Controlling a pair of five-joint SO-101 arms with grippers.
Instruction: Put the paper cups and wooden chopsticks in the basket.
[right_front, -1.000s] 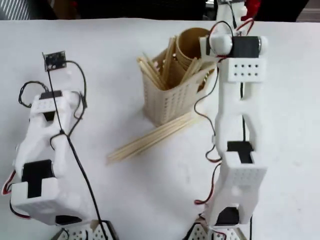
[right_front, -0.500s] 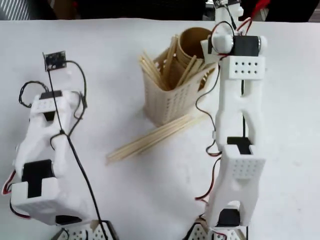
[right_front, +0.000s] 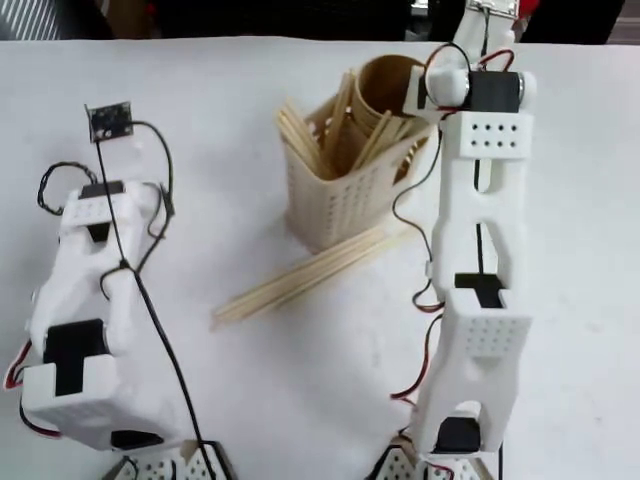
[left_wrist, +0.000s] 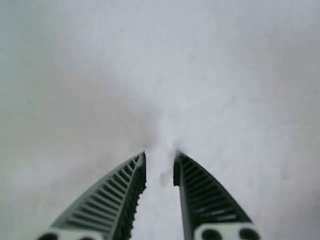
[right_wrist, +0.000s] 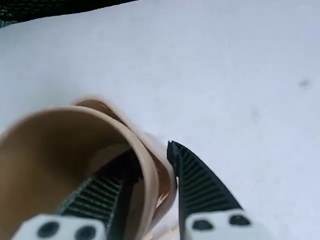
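— One question: where was the tan paper cup (right_wrist: 60, 145)?

— Pinched at its wall by my right gripper (right_wrist: 152, 155), one finger inside, at the far corner of the cream perforated plastic basket (right_front: 345, 205). Best, I judged, was lowering it clear of the pale wooden chopsticks (right_front: 350, 130) before release. My left gripper (left_wrist: 159, 160) hung nearly closed, empty, over the white table (right_front: 200, 80).

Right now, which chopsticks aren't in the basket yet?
The bundle lying flat on the table beside the basket; the other chopsticks stand tilted inside the basket.
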